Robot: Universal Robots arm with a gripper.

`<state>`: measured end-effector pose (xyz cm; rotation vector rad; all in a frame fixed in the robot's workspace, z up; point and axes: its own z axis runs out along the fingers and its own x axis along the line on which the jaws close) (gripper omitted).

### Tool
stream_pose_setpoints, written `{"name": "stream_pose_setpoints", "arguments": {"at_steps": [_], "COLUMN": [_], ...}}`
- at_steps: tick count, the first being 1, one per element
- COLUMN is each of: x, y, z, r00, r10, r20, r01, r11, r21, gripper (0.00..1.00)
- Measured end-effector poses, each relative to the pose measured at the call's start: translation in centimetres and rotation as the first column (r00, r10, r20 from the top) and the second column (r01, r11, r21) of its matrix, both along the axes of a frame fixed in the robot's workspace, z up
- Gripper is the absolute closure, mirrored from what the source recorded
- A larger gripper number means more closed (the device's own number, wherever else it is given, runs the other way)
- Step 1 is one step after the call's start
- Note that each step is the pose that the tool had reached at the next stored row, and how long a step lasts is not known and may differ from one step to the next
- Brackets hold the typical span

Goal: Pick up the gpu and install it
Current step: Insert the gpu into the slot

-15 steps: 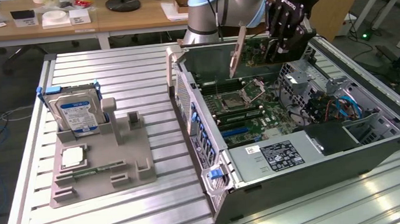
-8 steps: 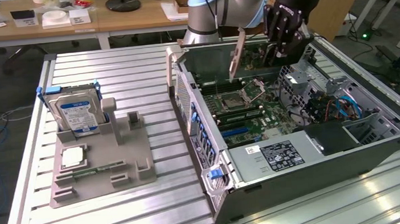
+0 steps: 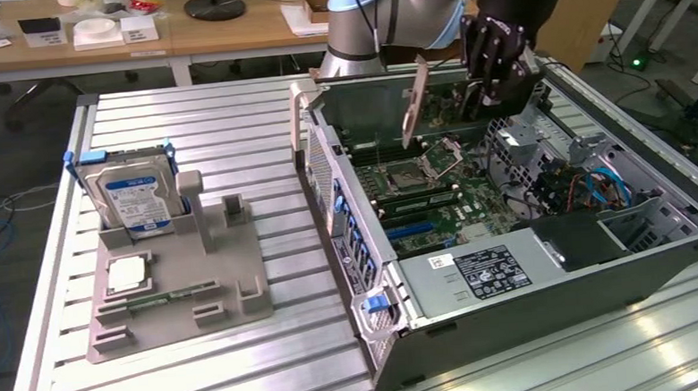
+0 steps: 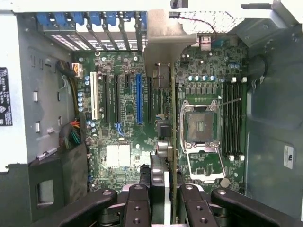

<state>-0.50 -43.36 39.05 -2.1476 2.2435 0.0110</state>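
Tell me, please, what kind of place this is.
Probably a robotics lab or workshop for computer assembly. An open computer case lies on an aluminium table, a grey fixture beside it holds a hard drive, and a robot's claw holds the gpu over the motherboard.

Bright and even in the exterior view, lit from overhead, with white glare streaking the ribbed metal desk (image 3: 655, 327) at the exterior view's lower right and only soft shadows beside the grey holder (image 3: 199, 284). Darker inside the open computer case (image 3: 524, 330), deepest in the black pocket by the power supply (image 3: 479, 274). Washed out to white along its rim in the wrist view, evenly lit across the motherboard (image 4: 128, 123), near black on the fingers (image 4: 137, 203).
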Motion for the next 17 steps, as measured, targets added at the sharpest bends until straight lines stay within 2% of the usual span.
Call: {"name": "stream_pose_setpoints", "arguments": {"at_steps": [5,14,17], "x": [0.02,-0.14,-0.17], "y": [-0.26,-0.29,-0.27], "z": [-0.45,-0.67,-0.82], "r00": [0.9998,0.9997,0.9997], "r10": [-0.021,-0.023,-0.023], "r20": [0.0003,-0.0011,0.0005], "r01": [0.021,0.023,0.023], "r11": [0.9998,0.9997,0.9997], "r21": [0.0000,-0.0003,0.0000], "gripper": [0.72,0.72,0.72]}}
